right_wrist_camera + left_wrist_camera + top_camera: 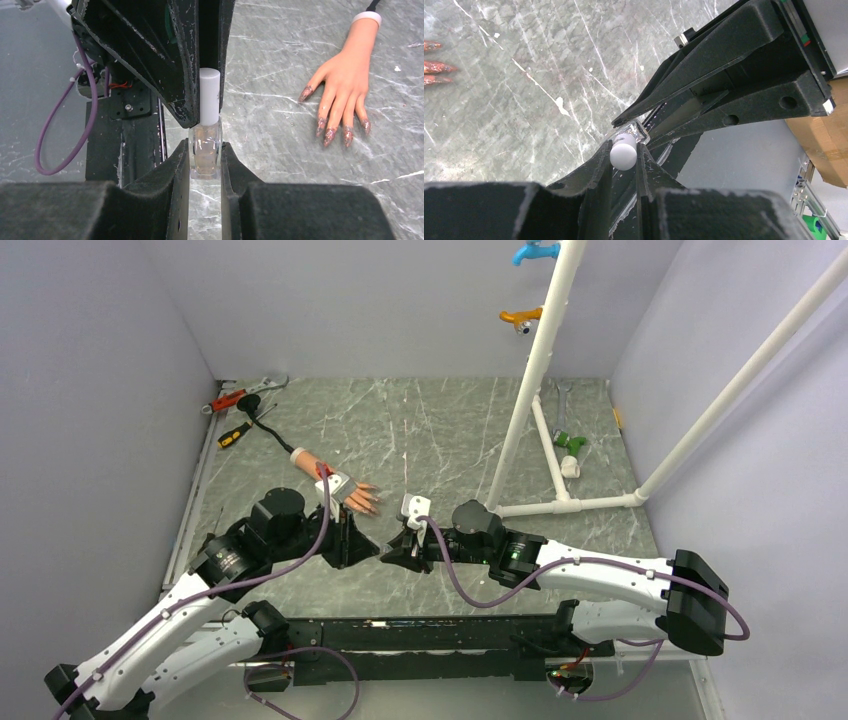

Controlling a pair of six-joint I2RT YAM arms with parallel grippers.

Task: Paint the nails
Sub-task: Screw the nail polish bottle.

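A flesh-coloured mannequin hand (pixel 335 483) (pixel 347 75) lies palm down on the marble table, and its reddish-pink nails (pixel 368 502) (pixel 330 135) (pixel 436 66) point toward the grippers. My right gripper (pixel 205 148) (pixel 395 552) is shut on a small clear bottle (pixel 205 150), held upright. My left gripper (pixel 625 146) (pixel 372 548) meets it from the opposite side. Its fingers (pixel 170 60) are closed on the bottle's white cap (pixel 623 154) (pixel 209 95). Both grippers hang just in front of the nails and do not touch them.
A white pipe frame (pixel 530 380) stands at the back right, with blue (pixel 535 252) and orange (pixel 522 316) pieces on it and a green piece (pixel 572 443) by its base. A wrench (pixel 250 392) and a screwdriver (pixel 235 435) lie at the back left. Grey walls close in three sides.
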